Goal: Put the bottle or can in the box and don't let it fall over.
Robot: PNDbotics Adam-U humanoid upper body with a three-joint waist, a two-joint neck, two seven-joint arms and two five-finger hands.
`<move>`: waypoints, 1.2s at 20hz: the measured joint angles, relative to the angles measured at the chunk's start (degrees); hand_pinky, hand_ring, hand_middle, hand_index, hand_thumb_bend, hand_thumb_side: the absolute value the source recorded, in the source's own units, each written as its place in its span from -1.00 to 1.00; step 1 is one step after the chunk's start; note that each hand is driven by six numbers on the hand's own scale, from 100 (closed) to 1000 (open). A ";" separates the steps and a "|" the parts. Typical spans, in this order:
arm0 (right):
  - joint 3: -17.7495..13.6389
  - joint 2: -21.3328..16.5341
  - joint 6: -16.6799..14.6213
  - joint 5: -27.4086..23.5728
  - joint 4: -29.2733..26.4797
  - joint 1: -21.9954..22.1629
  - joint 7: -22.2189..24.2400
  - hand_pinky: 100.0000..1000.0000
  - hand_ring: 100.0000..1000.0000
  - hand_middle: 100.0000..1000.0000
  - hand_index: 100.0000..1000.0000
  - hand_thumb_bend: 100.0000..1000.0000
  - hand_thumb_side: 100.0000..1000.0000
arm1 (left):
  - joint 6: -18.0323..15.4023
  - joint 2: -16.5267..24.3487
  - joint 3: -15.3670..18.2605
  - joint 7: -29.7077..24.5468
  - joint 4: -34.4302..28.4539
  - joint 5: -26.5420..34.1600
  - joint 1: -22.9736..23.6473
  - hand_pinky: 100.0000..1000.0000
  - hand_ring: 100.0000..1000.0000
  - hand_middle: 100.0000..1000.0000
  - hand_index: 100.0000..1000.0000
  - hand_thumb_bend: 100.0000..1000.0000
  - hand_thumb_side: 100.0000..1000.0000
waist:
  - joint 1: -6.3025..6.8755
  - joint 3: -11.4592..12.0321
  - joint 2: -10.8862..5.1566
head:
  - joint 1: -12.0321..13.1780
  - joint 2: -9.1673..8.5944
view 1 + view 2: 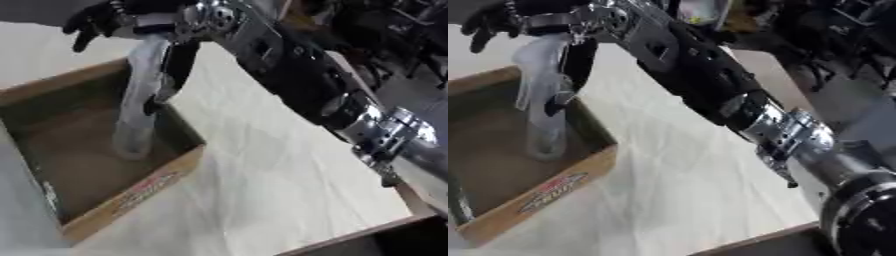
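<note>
Clear plastic bottle (140, 100) stands upright, maybe tilted slightly, in the upper left of the frame. Its base sits on or just above the floor of the cardboard box (131, 197); contact is too blurred to call. The upper part of the bottle is held by the right robot hand (166, 55), which enters from the top of the frame with its arm running down to the lower right. Dark fingers curl round the bottle's neck and shoulder, one long finger runs down its right side, so the hand is closed on the bottle. Left robot hand shows in no view.

Risks, as judgement: the bottle is tall, narrow and looks light, possibly empty, so it tips easily. If the fingers open before the base is flat on the box floor, it can drop and topple. If the hand pulls away sideways or a finger drags on the neck, it can be knocked over. The bottle is near the right wall of the box, so the finger on that side could catch the wall or nudge the box. A lean at release would make it worse; a straight upward retreat looks safest.

Containers: the box is an open-top brown cardboard tray with low walls and a red printed label on its near outer wall. It sits on the pale bench (262, 190), left side of frame. Only the bottle is seen in it; the rest of the floor looks bare. Edge of a second brown box (367, 240) shows at the lower right, contents not visible.
</note>
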 measured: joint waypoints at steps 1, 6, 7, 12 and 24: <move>0.00 -0.01 0.20 -0.71 -0.02 0.00 0.39 0.70 1.00 0.98 0.81 -0.11 -0.90 | 0.00 0.00 0.00 -0.02 0.00 -0.01 0.00 0.23 -0.30 0.26 0.58 -0.98 0.44 | 0.02 -0.06 0.00 | 0.03 0.00; -0.27 -0.75 1.04 -3.36 -0.37 0.42 1.36 0.70 1.00 0.97 0.82 -0.07 -0.88 | 0.12 0.00 0.05 -0.16 0.00 -0.24 0.43 0.23 -0.30 0.26 0.58 -0.98 0.43 | 0.03 -0.65 -0.06 | 0.27 0.02; -0.46 -1.08 1.12 -3.76 -0.42 0.61 1.40 0.70 1.00 0.97 0.82 -0.06 -0.89 | 0.12 0.00 0.13 -0.16 0.00 -0.26 0.49 0.23 -0.30 0.26 0.58 -0.98 0.43 | 0.04 -0.83 -0.15 | 0.37 0.03; -2.34 -2.58 1.66 -6.27 -0.64 1.01 -0.14 0.69 1.00 0.96 0.82 -0.02 -0.94 | 0.13 0.04 0.16 -0.15 0.00 -0.27 0.58 0.24 -0.29 0.26 0.58 -0.98 0.43 | 0.17 -1.30 -0.57 | 0.62 0.03; -6.74 -6.67 2.71 -10.09 0.33 3.14 -7.37 0.64 0.99 0.90 0.82 -0.07 -0.89 | -0.05 0.09 0.65 0.18 0.00 -0.42 2.36 0.24 -0.30 0.26 0.58 -0.98 0.43 | 1.62 -4.51 -1.30 | 2.86 0.57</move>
